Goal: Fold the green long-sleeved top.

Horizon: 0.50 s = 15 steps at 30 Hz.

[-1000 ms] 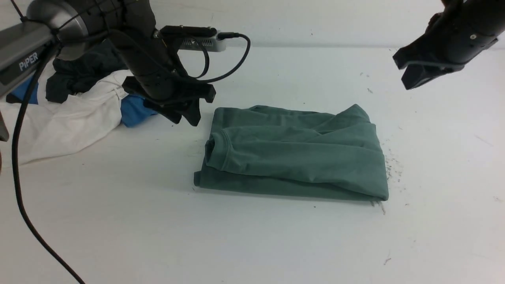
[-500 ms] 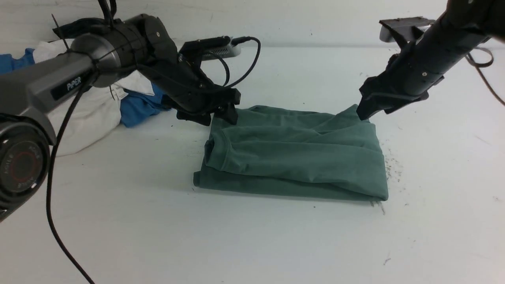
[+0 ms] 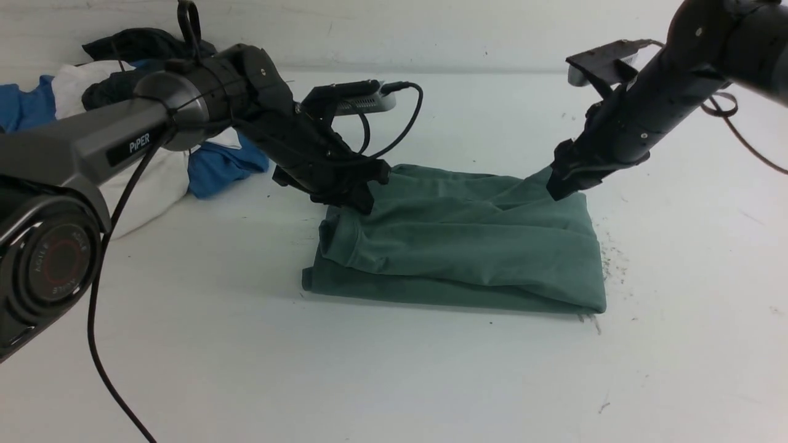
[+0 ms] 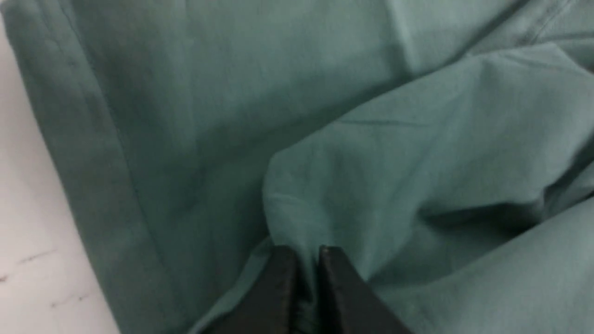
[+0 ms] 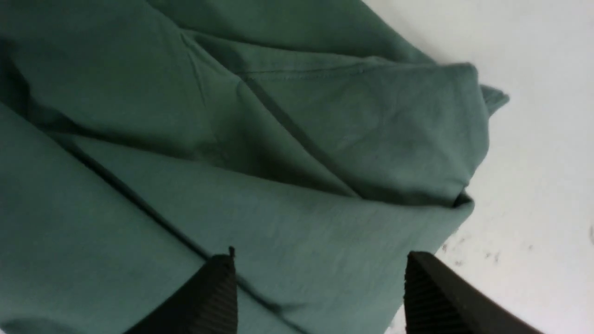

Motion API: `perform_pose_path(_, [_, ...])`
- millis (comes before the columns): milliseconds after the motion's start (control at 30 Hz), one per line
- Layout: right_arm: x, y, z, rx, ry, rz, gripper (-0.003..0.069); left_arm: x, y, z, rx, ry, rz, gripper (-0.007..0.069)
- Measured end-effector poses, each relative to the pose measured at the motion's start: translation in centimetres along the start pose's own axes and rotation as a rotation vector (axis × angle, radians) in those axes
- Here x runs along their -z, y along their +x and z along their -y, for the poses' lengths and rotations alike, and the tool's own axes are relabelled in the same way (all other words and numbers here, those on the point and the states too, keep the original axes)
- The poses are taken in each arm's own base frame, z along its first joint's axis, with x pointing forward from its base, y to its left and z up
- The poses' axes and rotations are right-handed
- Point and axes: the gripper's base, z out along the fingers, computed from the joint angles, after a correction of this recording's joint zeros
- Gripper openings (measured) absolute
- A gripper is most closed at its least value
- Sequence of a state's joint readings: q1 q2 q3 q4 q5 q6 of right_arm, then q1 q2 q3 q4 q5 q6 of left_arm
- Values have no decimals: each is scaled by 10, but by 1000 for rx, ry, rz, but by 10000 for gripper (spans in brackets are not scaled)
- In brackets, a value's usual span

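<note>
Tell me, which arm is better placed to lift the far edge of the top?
Left. The left tool is shut on a pinch of the top at its far left corner. The right tool is open over the far right corner and grips nothing yet.

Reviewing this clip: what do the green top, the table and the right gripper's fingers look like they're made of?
Green top: soft matte knit, likely cotton jersey; it drapes in loose folds and shows stitched seams. Table: smooth, hard white surface, perhaps laminate, faintly scuffed. Right gripper: its fingers look like matte black plastic or rubber, with fine ridges.
</note>
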<state>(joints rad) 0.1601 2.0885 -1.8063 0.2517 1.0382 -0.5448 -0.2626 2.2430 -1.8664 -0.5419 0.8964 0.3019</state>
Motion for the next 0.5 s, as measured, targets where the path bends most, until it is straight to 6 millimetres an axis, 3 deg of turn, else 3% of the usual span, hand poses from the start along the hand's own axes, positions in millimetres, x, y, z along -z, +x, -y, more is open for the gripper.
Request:
perform_pose_path(167, [-4, -5, 3, 119, 39, 57, 449, 17, -2, 7, -27, -4, -2, 16])
perform_pose_path(367, [-19, -9, -9, 329, 22, 56, 449, 59, -8, 23, -90, -28, 49, 16])
perform_pose_path(500, [-27, -12, -16, 378, 15, 64, 449, 65, -7, 26, -103, -33, 34, 16])
